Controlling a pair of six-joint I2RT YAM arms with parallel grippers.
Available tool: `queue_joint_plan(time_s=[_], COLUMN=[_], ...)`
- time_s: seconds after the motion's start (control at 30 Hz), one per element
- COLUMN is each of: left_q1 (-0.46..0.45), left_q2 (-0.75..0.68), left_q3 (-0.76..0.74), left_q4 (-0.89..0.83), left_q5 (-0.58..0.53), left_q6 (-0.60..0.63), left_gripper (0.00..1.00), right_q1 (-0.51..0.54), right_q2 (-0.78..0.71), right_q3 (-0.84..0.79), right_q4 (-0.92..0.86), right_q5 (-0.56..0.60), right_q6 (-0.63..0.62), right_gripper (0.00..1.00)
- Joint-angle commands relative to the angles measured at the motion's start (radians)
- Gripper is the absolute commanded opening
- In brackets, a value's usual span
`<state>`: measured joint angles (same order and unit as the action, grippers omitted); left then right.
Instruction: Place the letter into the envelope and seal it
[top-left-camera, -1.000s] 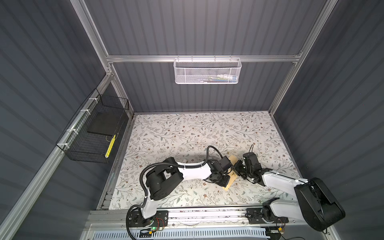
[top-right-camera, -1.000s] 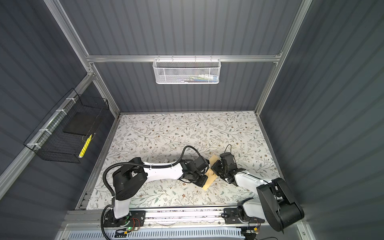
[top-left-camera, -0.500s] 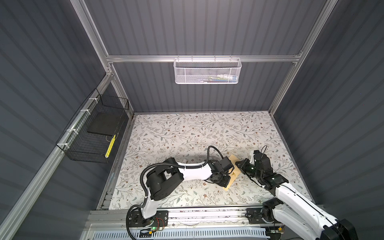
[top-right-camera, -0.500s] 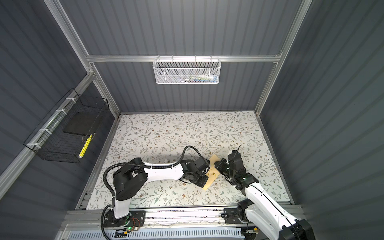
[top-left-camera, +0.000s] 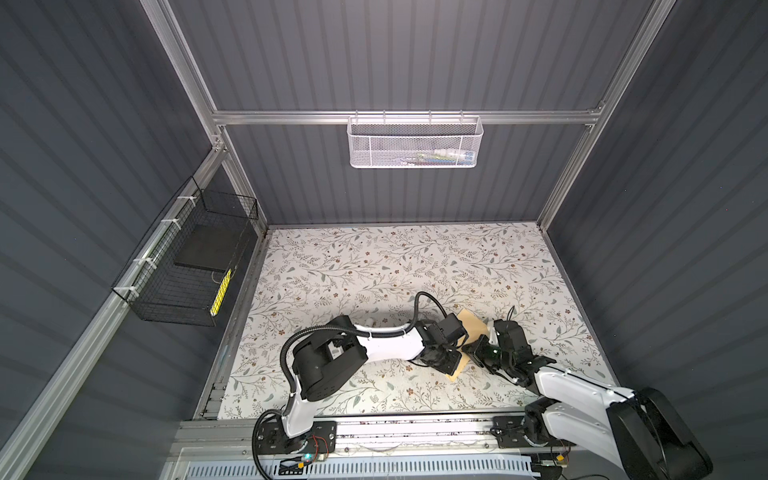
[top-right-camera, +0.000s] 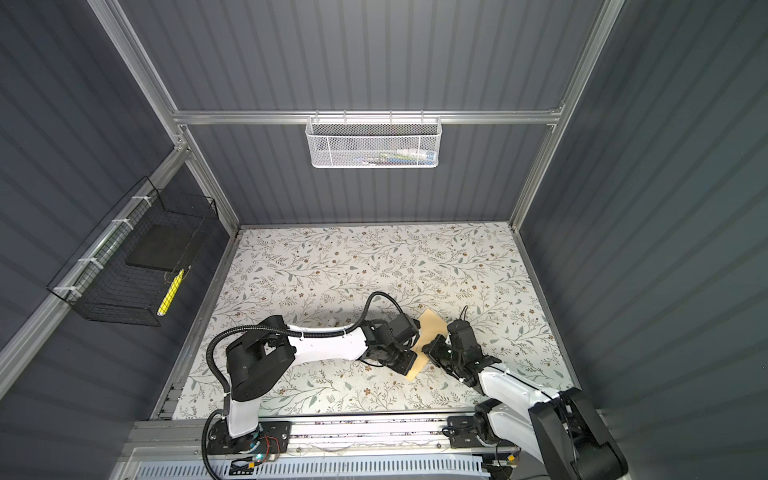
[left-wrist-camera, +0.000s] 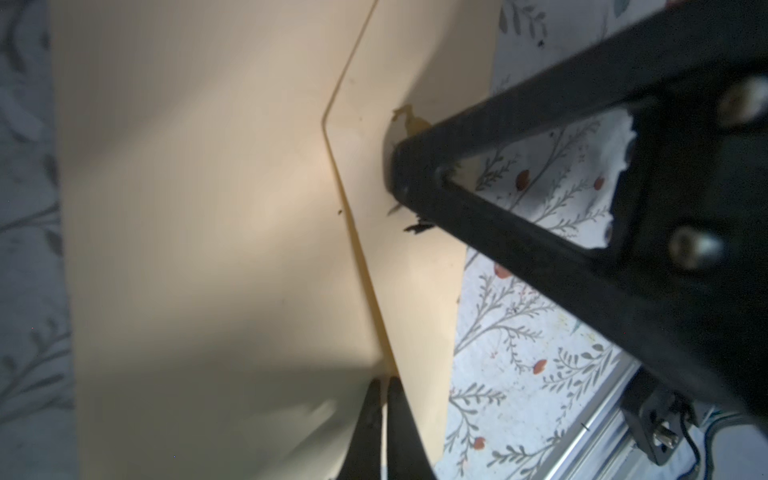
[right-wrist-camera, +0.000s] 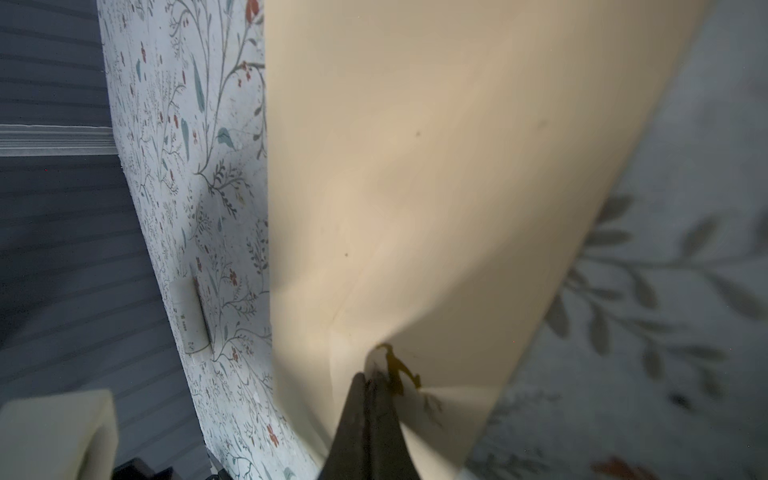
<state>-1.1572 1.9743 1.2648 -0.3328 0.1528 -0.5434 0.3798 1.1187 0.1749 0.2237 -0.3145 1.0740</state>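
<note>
- Well, we count one envelope (top-left-camera: 473, 323). It is tan and lies near the front of the table (top-left-camera: 374, 257), between the two arms. It shows in both top views (top-right-camera: 432, 326), though the arms cover much of it.
- We count two grippers, and both meet at that envelope.
- The left gripper (left-wrist-camera: 380, 415) has its fingers together, with the tips at the end of the flap seam. We cannot tell whether any paper is nipped between them.
- The right gripper (right-wrist-camera: 369, 395) is pressed shut on the envelope's flap, in from the edge, at a small brown and black picture. In the right wrist view the envelope looks bowed rather than flat.
- We cannot tell whether the letter sits inside the envelope.
- We count one white stick (right-wrist-camera: 189, 320). It lies on the table just beside the left arm's forearm and apart from the envelope. It carries small grey print, too small for us to read.
- We count two wire baskets.
- One white basket (top-left-camera: 374, 145) hangs on the back wall. It holds a few things with coloured labels that we cannot read.
- One black basket (top-left-camera: 166, 309) hangs on the left wall. It holds one dark slab (top-left-camera: 208, 249) and one yellow strip (top-left-camera: 220, 291).
</note>
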Motion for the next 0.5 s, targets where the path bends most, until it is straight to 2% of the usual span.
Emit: queue_joint_plan(time_s=[0.0, 0.13, 0.27, 0.37, 0.47], left_q1=[-0.007, -0.005, -0.005, -0.005, -0.007], left_q2=[0.042, -0.009, -0.089, -0.129, -0.143], left_q3=[-0.031, -0.015, 0.01, 0.024, 0.016], left_q4=[-0.046, -0.089, -0.105, -0.087, -0.027], left_q5=[-0.017, -0.104, -0.142, -0.109, -0.009], left_q6=[0.016, 0.026, 0.015, -0.002, -0.02], left_gripper=[0.08, 0.09, 0.12, 0.13, 0.13], right_q1=[0.025, 0.037, 0.042, 0.042, 0.042], right_q2=[0.051, 0.049, 0.008, -0.027, -0.034], right_q3=[-0.007, -0.024, -0.031, -0.026, -0.02], right_q4=[0.058, -0.029, -0.095, -0.124, -0.136], right_q5=[0.012, 0.077, 0.113, 0.123, 0.123], right_q6=[0.02, 0.045, 0.049, 0.046, 0.042], right_gripper=[0.0, 0.0, 0.0, 0.0, 0.0])
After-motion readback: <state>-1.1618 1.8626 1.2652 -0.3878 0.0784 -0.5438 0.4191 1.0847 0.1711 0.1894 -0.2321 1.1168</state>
